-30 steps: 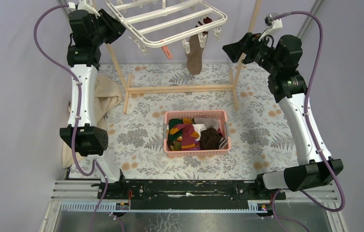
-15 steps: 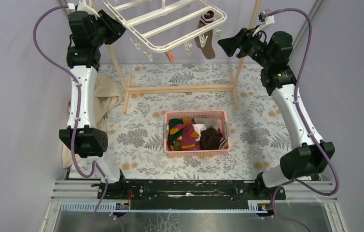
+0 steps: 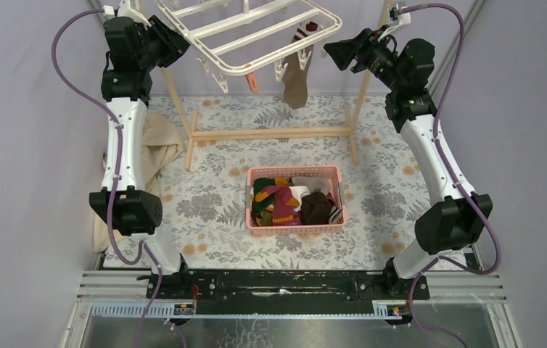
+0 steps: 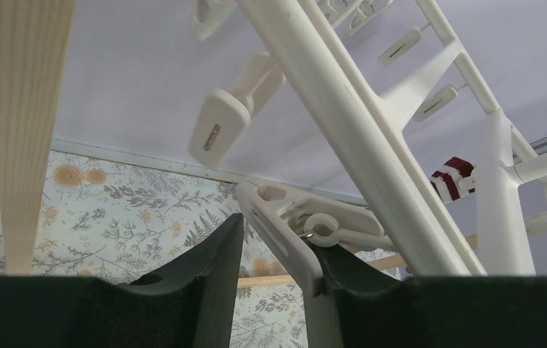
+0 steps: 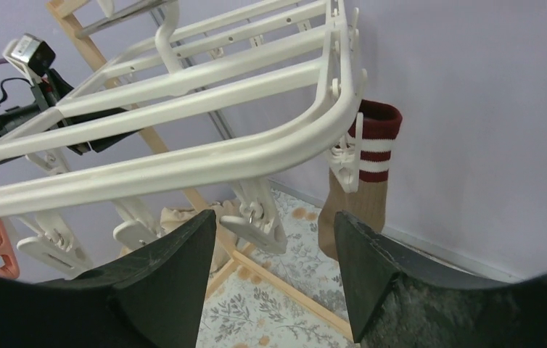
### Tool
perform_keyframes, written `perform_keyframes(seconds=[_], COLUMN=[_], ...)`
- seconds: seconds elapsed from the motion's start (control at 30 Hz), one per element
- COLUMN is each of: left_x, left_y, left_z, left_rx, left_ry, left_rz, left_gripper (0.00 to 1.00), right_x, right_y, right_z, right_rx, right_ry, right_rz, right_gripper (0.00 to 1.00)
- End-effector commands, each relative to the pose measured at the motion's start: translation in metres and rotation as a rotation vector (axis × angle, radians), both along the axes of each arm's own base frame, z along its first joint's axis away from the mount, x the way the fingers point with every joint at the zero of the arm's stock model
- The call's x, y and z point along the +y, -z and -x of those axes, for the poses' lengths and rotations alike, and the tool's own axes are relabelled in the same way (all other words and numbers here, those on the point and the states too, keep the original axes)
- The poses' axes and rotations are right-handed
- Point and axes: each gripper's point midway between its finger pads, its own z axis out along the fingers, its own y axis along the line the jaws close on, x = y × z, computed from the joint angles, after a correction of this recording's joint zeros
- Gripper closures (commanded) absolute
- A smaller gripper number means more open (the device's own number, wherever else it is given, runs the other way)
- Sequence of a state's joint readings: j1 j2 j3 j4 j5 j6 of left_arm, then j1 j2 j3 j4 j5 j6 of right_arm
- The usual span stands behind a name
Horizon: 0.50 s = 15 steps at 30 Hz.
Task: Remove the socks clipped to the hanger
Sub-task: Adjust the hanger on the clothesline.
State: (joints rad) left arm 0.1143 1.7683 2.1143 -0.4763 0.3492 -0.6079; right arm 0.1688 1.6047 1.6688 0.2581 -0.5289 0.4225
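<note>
— Lilac walls, floral table cover (image 3: pixel 205 210). What do we list at twelve o'clock?

— We list one white hanger (image 5: pixel 183 165), tilted, in front of a wooden pole frame (image 3: pixel 270 133). One brown sock (image 3: pixel 297 81), maroon-and-white cuff, hangs from a clip on its rim toward one o'clock. We also note small white clips (image 5: pixel 134 233) dangling under the rim, and one orange piece (image 3: pixel 251 81) among them.

— And the claws?

— Left gripper (image 4: pixel 284 233), eleven o'clock: fingers pressed on a dangling clip of the hanger. Right gripper (image 5: pixel 274 217), one o'clock: fingers spread, holding nothing, pointing at the rim just beside the sock's cuff, not touching it.

— What else do we enter?

— Pink basket (image 3: pixel 296 229), centre of the table: heaped socks (image 3: pixel 281 203), green, maroon, yellow, brown. Beige cloth (image 3: pixel 156 148), nine o'clock, lying at the table's left edge.
</note>
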Motion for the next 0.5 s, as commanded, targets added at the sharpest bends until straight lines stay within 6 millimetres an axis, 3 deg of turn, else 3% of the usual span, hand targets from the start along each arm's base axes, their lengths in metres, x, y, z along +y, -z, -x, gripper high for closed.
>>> perform_keyframes(seconds=[0.0, 0.47], left_x=[0.006, 0.003], left_y=[-0.012, -0.003], left_z=[-0.004, -0.011], left_rx=[-0.047, -0.033], left_ry=[-0.008, 0.015], left_rz=[-0.023, -0.016], left_gripper=[0.6, 0.61], right_x=[0.004, 0.023], right_y=[-0.048, -0.051], right_z=[0.008, -0.002], right_rx=[-0.124, -0.135], right_ry=[-0.044, -0.062], right_rz=[-0.056, -0.066], right_gripper=[0.33, 0.39])
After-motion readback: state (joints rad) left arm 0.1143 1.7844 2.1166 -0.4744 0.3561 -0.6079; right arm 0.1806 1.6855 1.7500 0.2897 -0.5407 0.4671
